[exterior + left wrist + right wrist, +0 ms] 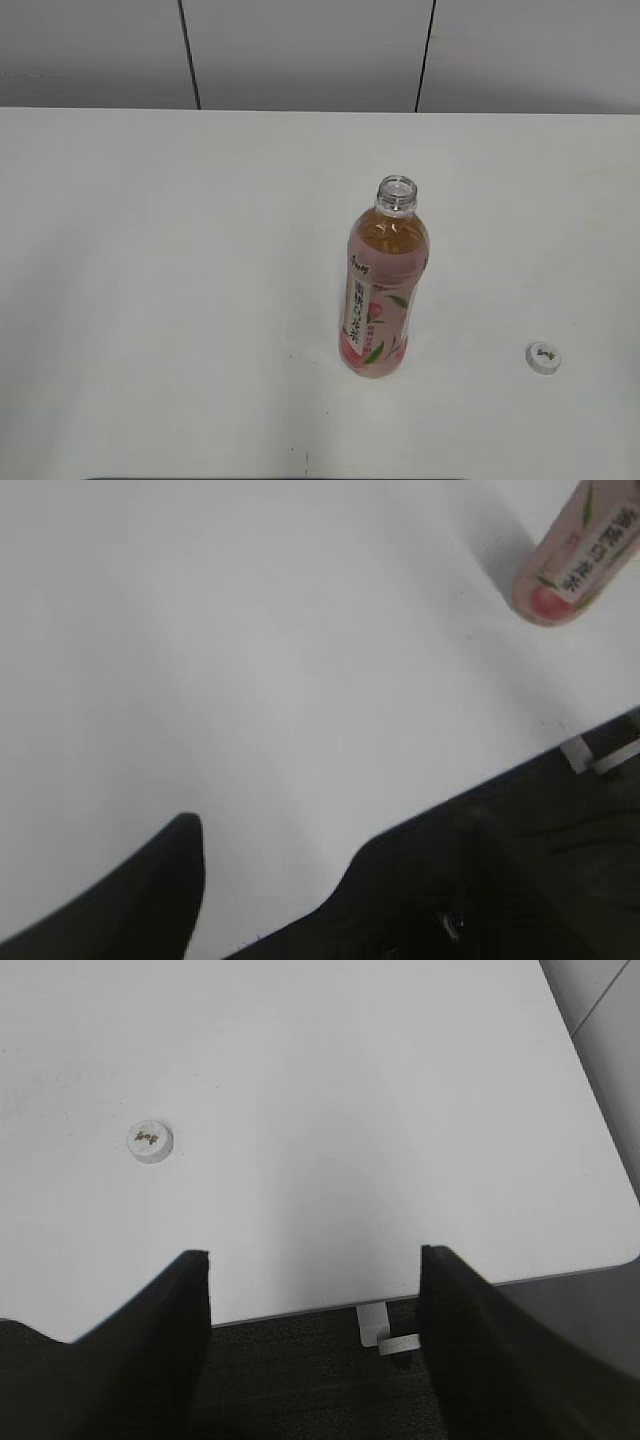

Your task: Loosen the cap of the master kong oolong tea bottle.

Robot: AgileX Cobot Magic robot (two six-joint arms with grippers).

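Master kong oolong tea bottle upright on the white worktop, a little right of centre in the exterior view, mouth bare, amber tea up to the shoulder, pink peach label facing the camera. Cap off, flat on the worktop well to the right of the bottle and nearer the front edge, logo side up. Neither arm visible in the exterior view. In the right wrist view, right gripper spread wide with nothing between its dark fingers, poised over the worktop's front edge, cap ahead and to the left. In the left wrist view, one dark finger of the left gripper low in frame; bottle base far off at upper right; jaws apart, holding nothing
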